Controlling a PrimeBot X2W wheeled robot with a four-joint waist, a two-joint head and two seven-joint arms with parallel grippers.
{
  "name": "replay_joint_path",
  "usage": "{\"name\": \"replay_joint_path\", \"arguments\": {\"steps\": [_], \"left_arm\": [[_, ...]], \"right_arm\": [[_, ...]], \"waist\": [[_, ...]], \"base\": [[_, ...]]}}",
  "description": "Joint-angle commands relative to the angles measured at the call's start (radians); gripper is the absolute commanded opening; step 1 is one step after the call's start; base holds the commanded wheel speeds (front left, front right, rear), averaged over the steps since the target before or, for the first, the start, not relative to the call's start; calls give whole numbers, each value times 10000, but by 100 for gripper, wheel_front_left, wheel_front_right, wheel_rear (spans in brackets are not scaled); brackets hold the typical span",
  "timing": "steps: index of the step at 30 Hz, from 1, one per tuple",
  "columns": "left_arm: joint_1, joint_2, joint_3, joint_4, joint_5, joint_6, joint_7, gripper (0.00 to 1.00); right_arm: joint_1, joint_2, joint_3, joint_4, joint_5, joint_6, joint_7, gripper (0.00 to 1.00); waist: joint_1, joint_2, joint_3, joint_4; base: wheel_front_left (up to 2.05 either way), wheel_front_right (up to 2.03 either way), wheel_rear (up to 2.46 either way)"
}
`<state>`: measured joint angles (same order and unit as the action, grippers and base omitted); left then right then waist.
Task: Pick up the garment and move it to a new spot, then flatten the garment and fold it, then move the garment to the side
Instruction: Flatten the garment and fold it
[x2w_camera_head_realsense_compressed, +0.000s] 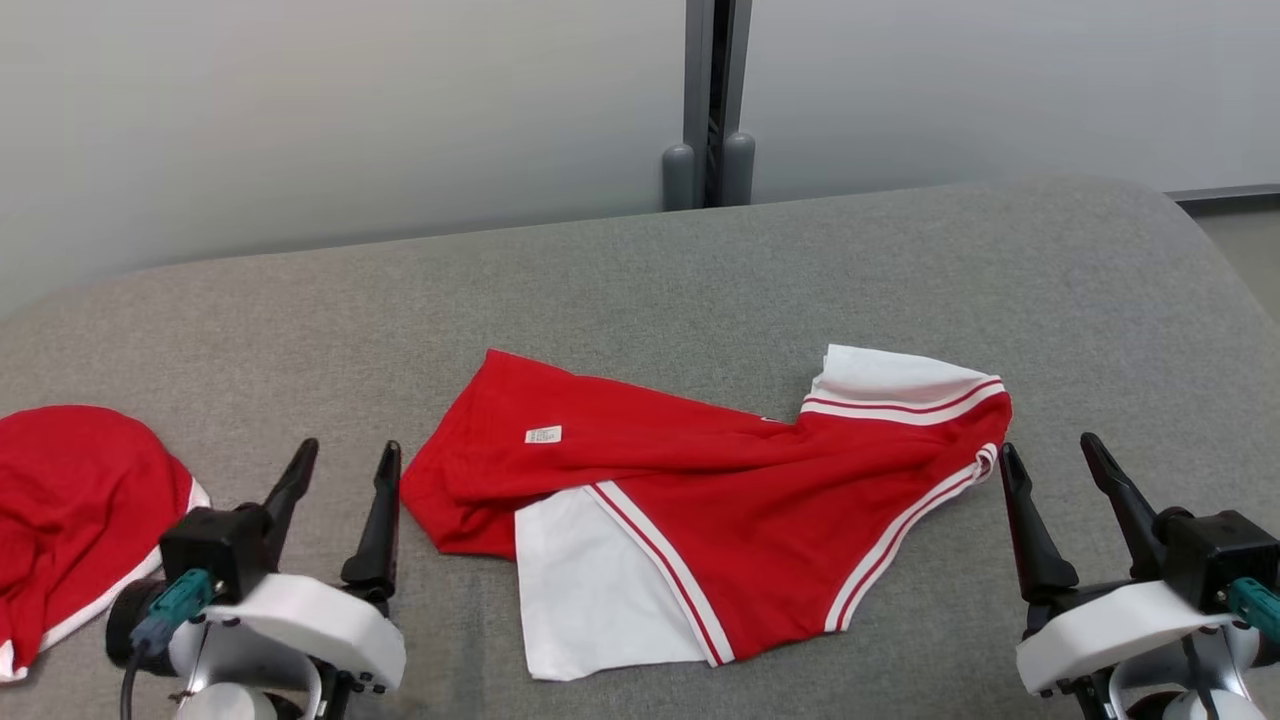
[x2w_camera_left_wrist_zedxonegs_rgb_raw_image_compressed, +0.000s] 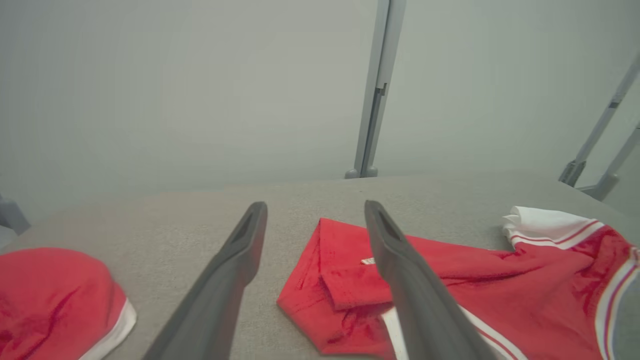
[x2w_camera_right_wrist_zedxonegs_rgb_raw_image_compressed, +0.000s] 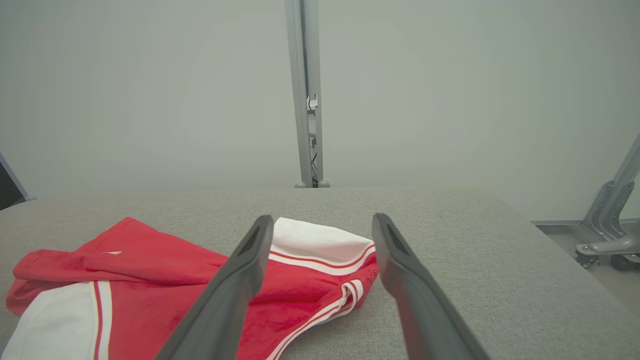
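Both pincers are spread wide and holding nothing. The left gripper (x2w_camera_head_realsense_compressed: 350, 450) sits well above the gray padded table (x2w_camera_head_realsense_compressed: 700, 280), just off the left end of the garment (x2w_camera_head_realsense_compressed: 720, 480). The right gripper (x2w_camera_head_realsense_compressed: 1048, 447) sits just off its right end, near the striped cuff. Neither one looks to be touching cloth.

The garment is red with white panels and red-and-white stripe trim. It lies rumpled and partly folded over itself mid-table, between the two grippers, with a small white label (x2w_camera_head_realsense_compressed: 543, 434) facing up near its left end.

As for clutter, a second red cloth (x2w_camera_head_realsense_compressed: 70, 500) with a white edge is bunched at the table's left side, right by the left wrist and apart from the garment. A gray post (x2w_camera_head_realsense_compressed: 712, 100) stands behind the table against a pale wall (x2w_camera_head_realsense_compressed: 350, 100). A metal frame leg (x2w_camera_right_wrist_zedxonegs_rgb_raw_image_compressed: 607, 220) stands on the floor off to the right.
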<state>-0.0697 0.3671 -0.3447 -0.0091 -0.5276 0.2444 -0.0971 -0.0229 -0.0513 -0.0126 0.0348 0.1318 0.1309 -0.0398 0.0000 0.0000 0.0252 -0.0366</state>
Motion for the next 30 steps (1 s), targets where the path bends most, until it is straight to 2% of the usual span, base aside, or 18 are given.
{"name": "replay_joint_path", "arguments": {"steps": [1,8,11,16,17,18,24,30], "left_arm": [[-354,-12,-163,273,-187,-262,339,100],[-1640,-271,-720,2405,-1189,-1581,1843,100],[-2210,-407,-729,3617,-1527,-2055,2091,100],[-2930,-532,-644,5181,-1818,-2526,2043,100],[-3050,-597,-604,5337,-1913,-2656,1965,84],[-3164,-610,-578,5483,-1929,-2749,1910,0],[-3876,-411,-581,5472,-1603,-3039,1250,0],[-4764,-32,-968,4060,-320,-2844,142,0]], "right_arm": [[-140,-25,61,-66,84,-3,12,100],[-463,-20,257,-38,153,-3,-100,100],[-582,-17,336,41,181,-3,-166,100],[-747,-15,398,196,271,-3,-323,100],[-765,-16,390,228,289,-3,-354,100],[-794,-14,382,261,301,-3,-367,100],[-923,-12,241,326,369,-3,-500,100],[-1080,-15,-80,247,359,-3,-519,100]], "waist": [[0,0,187,-143],[0,0,937,-670],[0,0,1203,-900],[0,0,1483,-1190],[0,0,1520,-1226],[0,0,1545,-1248],[0,0,1626,-1234],[0,0,1682,-878]], "base": [[0,0,0],[0,0,0],[0,0,0],[0,0,0],[0,0,0],[0,0,0],[0,0,0],[0,0,0]]}}
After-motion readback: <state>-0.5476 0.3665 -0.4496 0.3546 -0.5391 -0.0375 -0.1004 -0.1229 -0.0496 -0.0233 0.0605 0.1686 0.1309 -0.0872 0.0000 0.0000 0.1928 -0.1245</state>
